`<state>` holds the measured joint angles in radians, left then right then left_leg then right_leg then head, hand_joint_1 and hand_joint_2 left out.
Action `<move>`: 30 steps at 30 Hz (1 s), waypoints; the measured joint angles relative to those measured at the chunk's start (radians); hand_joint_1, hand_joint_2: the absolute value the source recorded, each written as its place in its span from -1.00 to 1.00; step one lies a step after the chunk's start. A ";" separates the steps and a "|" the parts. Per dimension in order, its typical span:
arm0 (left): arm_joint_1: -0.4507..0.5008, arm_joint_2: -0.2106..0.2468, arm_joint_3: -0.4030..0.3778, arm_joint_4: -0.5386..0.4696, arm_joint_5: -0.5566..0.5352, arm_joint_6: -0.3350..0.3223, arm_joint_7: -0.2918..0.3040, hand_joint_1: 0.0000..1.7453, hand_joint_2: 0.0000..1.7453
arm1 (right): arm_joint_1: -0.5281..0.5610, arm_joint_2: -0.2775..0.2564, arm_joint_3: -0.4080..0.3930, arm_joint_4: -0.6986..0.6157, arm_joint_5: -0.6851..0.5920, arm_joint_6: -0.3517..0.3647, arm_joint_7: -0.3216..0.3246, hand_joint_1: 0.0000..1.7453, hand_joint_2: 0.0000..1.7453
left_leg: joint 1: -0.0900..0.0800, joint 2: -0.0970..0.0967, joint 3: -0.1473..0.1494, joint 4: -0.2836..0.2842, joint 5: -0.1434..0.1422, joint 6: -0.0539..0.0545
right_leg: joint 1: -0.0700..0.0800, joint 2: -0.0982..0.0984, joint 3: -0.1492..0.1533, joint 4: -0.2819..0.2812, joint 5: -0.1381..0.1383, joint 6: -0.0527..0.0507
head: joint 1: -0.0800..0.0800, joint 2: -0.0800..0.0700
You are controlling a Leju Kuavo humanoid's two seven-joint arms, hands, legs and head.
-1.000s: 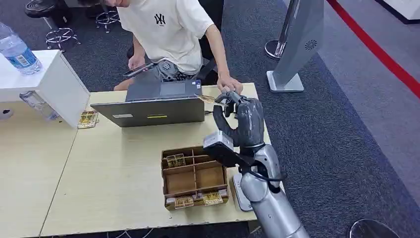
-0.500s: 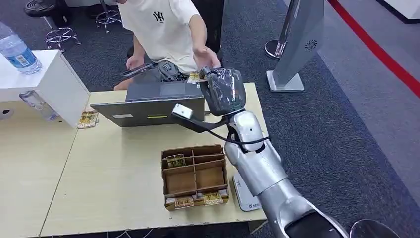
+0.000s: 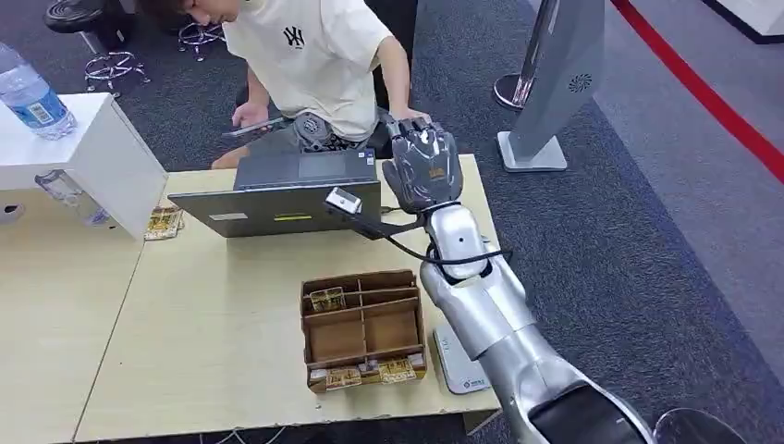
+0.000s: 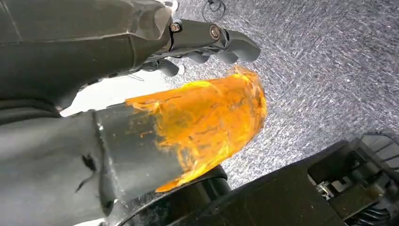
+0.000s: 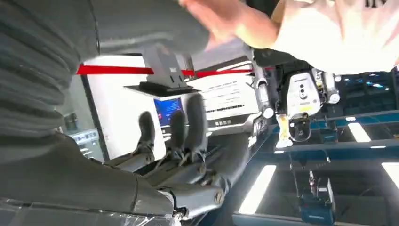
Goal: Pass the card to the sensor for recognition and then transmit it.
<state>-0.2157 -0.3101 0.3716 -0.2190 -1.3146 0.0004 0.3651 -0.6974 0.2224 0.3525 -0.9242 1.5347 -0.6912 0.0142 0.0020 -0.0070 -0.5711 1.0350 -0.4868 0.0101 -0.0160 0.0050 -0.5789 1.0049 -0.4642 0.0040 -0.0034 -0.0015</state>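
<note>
My right hand (image 3: pixel 423 169) is raised over the far right corner of the table, beside the laptop (image 3: pixel 287 196), back of the hand up with its fingers (image 5: pixel 181 134) spread and nothing in it. A person's hand (image 3: pixel 413 117) is just behind its fingertips and appears blurred above them in the right wrist view (image 5: pixel 221 23). I see no card between my fingers. The white card sensor (image 3: pixel 459 363) lies at the table's near right edge, under my forearm. My left hand (image 4: pixel 207 40) hangs over grey carpet, fingers loosely apart and holding nothing.
A brown divided cardboard box (image 3: pixel 363 328) with several cards in its compartments sits at the front of the table (image 3: pixel 213 342). More cards (image 3: pixel 165 222) lie left of the laptop. A white cabinet (image 3: pixel 97 153) with a water bottle (image 3: pixel 32 92) stands at left. A grey sign stand (image 3: pixel 555 83) is on the floor behind.
My right hand rose from beside the laptop toward the person, holding a card. The person's hand met it, and now my hand is spread with no card and their hand is still just behind my fingertips.
</note>
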 joint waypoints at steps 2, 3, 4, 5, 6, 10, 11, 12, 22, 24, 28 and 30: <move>0.001 0.000 0.000 0.000 0.002 0.000 0.000 -1.00 -1.00 | 0.025 0.000 0.000 -0.030 -0.026 0.000 -0.025 -1.00 -1.00 | 0.000 0.000 0.000 0.000 0.000 0.000 | 0.000 0.000 0.000 0.000 0.000 0.000 | 0.000 0.000; 0.001 0.000 0.000 0.000 0.002 0.001 0.000 -1.00 -1.00 | 0.041 0.000 -0.001 -0.049 -0.049 0.000 -0.050 -1.00 -1.00 | 0.000 0.000 0.000 0.000 0.000 0.000 | 0.000 0.000 0.000 0.000 0.000 0.000 | 0.000 0.000; 0.001 0.000 0.000 0.000 0.003 0.001 0.000 -1.00 -1.00 | 0.060 0.002 -0.009 -0.073 -0.090 0.000 -0.097 -1.00 -1.00 | 0.000 0.000 0.000 0.000 0.000 0.000 | 0.000 0.000 0.000 0.000 0.000 0.000 | 0.000 0.000; 0.002 0.000 0.000 0.000 0.003 0.003 0.000 -1.00 -1.00 | 0.078 0.008 -0.019 -0.092 -0.131 0.000 -0.145 -1.00 -1.00 | 0.000 0.000 0.000 0.000 0.000 0.000 | 0.000 0.000 0.000 0.000 0.000 0.000 | 0.000 0.000; 0.003 0.000 0.000 0.000 0.006 0.004 -0.002 -1.00 -1.00 | 0.099 0.017 -0.032 -0.110 -0.198 0.000 -0.209 -1.00 -1.00 | 0.000 0.000 0.000 0.000 0.000 0.000 | 0.000 0.000 0.000 0.000 0.000 0.000 | 0.000 0.000; 0.008 0.000 0.000 0.000 0.023 0.024 -0.011 -1.00 -1.00 | 0.205 0.044 -0.047 -0.224 -0.723 0.116 -0.383 -1.00 -1.00 | 0.000 -0.002 -0.001 0.000 0.000 0.000 | 0.000 -0.001 0.000 0.000 0.000 0.000 | 0.000 0.000; 0.011 0.000 0.000 0.000 0.025 0.027 -0.012 -1.00 -1.00 | 0.237 0.045 -0.043 -0.268 -0.872 0.175 -0.395 -1.00 -1.00 | 0.000 -0.002 -0.001 0.000 0.000 0.000 | 0.000 -0.001 0.000 0.000 0.000 0.000 | 0.000 0.000; 0.014 0.001 0.000 0.000 0.031 0.034 -0.012 -1.00 -1.00 | 0.262 0.045 -0.039 -0.307 -0.974 0.237 -0.407 -1.00 -1.00 | 0.000 -0.001 -0.001 0.000 0.000 0.000 | 0.000 -0.001 -0.001 0.000 0.000 0.000 | 0.000 0.000; 0.014 0.006 0.000 0.000 0.059 0.056 -0.010 -1.00 -1.00 | 0.435 0.018 0.017 -0.561 -1.636 0.906 -0.451 -1.00 -1.00 | 0.000 -0.001 -0.001 0.000 -0.001 0.000 | 0.000 -0.001 -0.001 0.000 0.000 0.000 | 0.000 0.000; 0.011 0.008 0.001 0.000 0.062 0.057 -0.009 -1.00 -1.00 | 0.458 0.005 0.039 -0.565 -1.656 0.985 -0.450 -1.00 -1.00 | 0.000 -0.001 -0.001 0.000 -0.001 0.000 | 0.000 -0.001 -0.001 0.000 0.000 0.000 | 0.000 0.000; 0.002 0.011 0.002 0.000 0.068 0.056 0.003 -1.00 -1.00 | 0.495 -0.028 0.093 -0.547 -1.678 1.130 -0.447 -1.00 -1.00 | 0.000 -0.001 -0.001 0.000 -0.001 0.000 | 0.000 -0.001 -0.001 0.000 0.000 0.000 | 0.000 0.000; -0.003 0.011 0.002 0.000 0.069 0.055 0.004 -1.00 -1.00 | 0.507 -0.044 0.123 -0.519 -1.675 1.180 -0.447 -1.00 -1.00 | 0.000 -0.001 -0.001 0.000 -0.001 0.000 | 0.000 -0.001 -0.001 0.000 0.000 0.000 | 0.000 0.000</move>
<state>-0.2183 -0.2987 0.3731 -0.2190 -1.2455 0.0557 0.3689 -0.1907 0.1785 0.4754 -1.4434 -0.1404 0.4888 -0.4330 0.0022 -0.0081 -0.5723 1.0345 -0.4874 0.0100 -0.0159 0.0042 -0.5798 1.0046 -0.4645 0.0042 -0.0031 -0.0015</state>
